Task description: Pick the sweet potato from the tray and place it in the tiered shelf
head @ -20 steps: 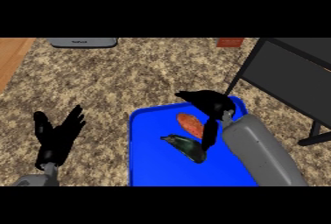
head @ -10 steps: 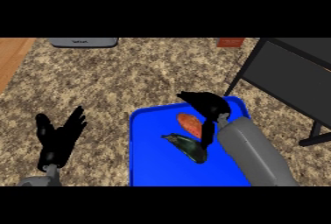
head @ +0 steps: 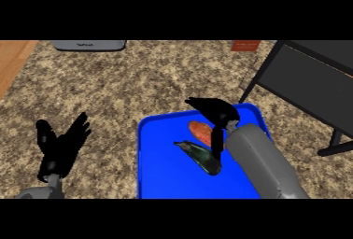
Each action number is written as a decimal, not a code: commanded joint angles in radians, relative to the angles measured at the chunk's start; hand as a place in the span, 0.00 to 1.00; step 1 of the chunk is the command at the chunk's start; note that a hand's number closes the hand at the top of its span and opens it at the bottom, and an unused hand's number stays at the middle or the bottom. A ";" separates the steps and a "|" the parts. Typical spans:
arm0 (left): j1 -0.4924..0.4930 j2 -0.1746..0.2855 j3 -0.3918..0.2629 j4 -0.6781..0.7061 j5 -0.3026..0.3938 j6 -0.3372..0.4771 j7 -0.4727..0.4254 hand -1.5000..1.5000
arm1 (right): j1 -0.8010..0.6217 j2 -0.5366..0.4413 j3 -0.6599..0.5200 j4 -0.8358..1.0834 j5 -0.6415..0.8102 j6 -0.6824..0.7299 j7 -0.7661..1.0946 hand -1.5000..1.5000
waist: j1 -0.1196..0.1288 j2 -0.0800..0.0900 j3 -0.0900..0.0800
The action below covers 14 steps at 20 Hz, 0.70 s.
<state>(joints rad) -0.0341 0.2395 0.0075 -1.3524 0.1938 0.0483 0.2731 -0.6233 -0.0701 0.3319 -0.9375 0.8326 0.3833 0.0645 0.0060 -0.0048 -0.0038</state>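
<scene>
An orange sweet potato point(head: 201, 131) lies on the blue tray point(head: 164, 172), near its far right part. My right hand point(head: 215, 110) hovers just above and behind it, fingers relaxed and spread, holding nothing; its thumb hides the potato's right side. The dark tiered shelf point(head: 305, 79) stands at the right, beyond the tray's corner. At the lower left my left hand point(head: 62, 145) rests open, fingers up.
A dark green vegetable point(head: 202, 158) lies on the tray just in front of the sweet potato. A grey appliance point(head: 89, 45) and a small red-brown block point(head: 244, 45) sit at the counter's far edge. A wooden strip point(head: 14, 60) borders the counter's left.
My right hand has edged slightly left toward the sweet potato. The left hand has stayed in place.
</scene>
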 commanded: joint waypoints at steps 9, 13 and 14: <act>0.006 -0.033 -0.003 -0.030 -0.026 0.009 0.019 0.50 | -0.013 -0.014 0.085 0.130 0.095 0.042 -0.246 1.00 | 0.003 0.006 0.004; 0.044 -0.005 0.036 0.055 -0.006 -0.057 -0.074 0.50 | 0.009 -0.004 0.054 0.083 0.057 0.052 -0.270 1.00 | -0.003 0.004 0.003; -0.007 -0.035 0.010 0.051 -0.029 -0.026 -0.039 0.50 | -0.033 0.066 0.073 0.139 0.075 0.026 -0.223 1.00 | 0.003 0.007 0.004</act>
<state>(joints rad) -0.0414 0.2145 0.0190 -1.3296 0.1737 0.0308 0.2556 -0.6719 -0.0712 0.3788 -0.8285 0.9187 0.3898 -0.1329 0.0036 -0.0126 -0.0058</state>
